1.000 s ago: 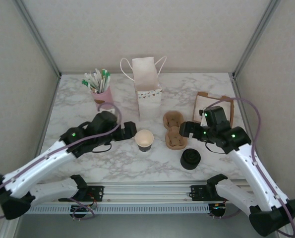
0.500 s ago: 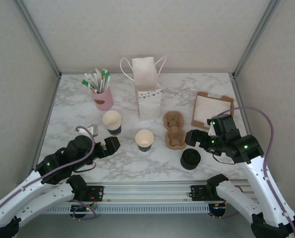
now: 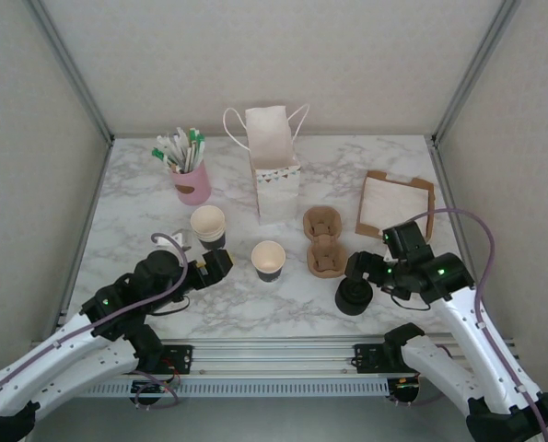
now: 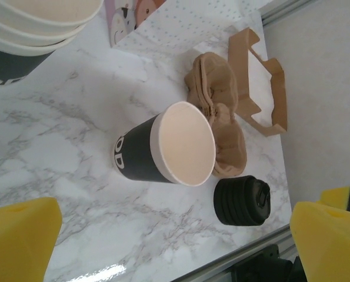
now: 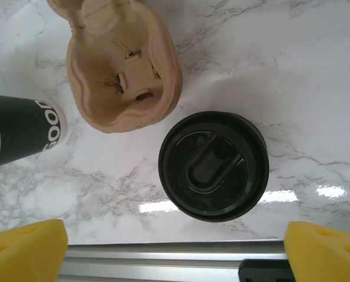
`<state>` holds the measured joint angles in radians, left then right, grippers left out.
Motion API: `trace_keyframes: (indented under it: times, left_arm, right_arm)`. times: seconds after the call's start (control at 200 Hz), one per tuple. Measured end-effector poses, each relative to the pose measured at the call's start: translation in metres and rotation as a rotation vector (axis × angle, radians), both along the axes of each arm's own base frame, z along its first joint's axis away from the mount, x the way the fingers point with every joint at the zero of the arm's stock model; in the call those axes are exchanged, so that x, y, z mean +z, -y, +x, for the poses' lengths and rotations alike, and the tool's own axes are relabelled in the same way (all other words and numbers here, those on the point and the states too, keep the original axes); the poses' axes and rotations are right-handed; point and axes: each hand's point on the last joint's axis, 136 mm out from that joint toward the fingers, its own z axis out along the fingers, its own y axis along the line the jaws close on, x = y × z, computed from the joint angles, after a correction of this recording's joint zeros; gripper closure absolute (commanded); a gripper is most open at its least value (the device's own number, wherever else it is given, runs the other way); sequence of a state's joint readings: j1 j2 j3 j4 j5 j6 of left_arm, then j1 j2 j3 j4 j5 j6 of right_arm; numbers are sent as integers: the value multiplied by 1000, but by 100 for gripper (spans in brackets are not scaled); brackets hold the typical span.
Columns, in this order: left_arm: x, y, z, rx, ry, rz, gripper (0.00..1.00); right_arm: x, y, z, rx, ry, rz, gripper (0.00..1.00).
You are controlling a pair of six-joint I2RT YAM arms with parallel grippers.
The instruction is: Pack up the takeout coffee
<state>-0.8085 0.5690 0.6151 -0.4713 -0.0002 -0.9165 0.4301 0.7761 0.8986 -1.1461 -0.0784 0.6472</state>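
The coffee cup [image 3: 268, 260], with no lid on, stands upright mid-table toward the near edge, just left of the cardboard carrier [image 3: 323, 241]. The right claw [image 3: 352, 272] hangs open over the black lid stack [image 3: 354, 296], near the table [image 3: 246, 313] front edge. The left claw [image 3: 220, 264], wide open and empty, points at the cup from the left.

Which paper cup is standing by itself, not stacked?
The lidless cup in the middle, beside the cardboard cup carrier. The other cups are nested in a stack farther left, nearer the pink holder.
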Motion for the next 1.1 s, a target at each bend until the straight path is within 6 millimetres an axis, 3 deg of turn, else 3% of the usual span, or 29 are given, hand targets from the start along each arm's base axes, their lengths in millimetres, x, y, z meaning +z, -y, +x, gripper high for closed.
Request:
trace_keyframes:
  times: [0.265,0.471,0.561,0.711,0.931,1.102]
  left_arm:
    - [9,8,23,37,44,50,0]
    - [1,16,39,44,50,128,0]
    - [-3,20,44,31,49,169,0]
    - [-5,26,51,12,60,222,0]
    - [-3,29,55,-1,86,237,0]
    - [-5,30,56,-10,90,251,0]
  right_arm:
    - [-20,3,-4,-7,-45,-27,17]
    - [-33,1,4,-31,-97,-53,30]
    - [-40,-1,7,-37,-128,-78,31]
    - [-51,-3,8,-25,-168,-142,29]
    - [-56,-8,9,-5,-178,-200,12]
    - [-56,-11,12,-4,-166,-193,10]
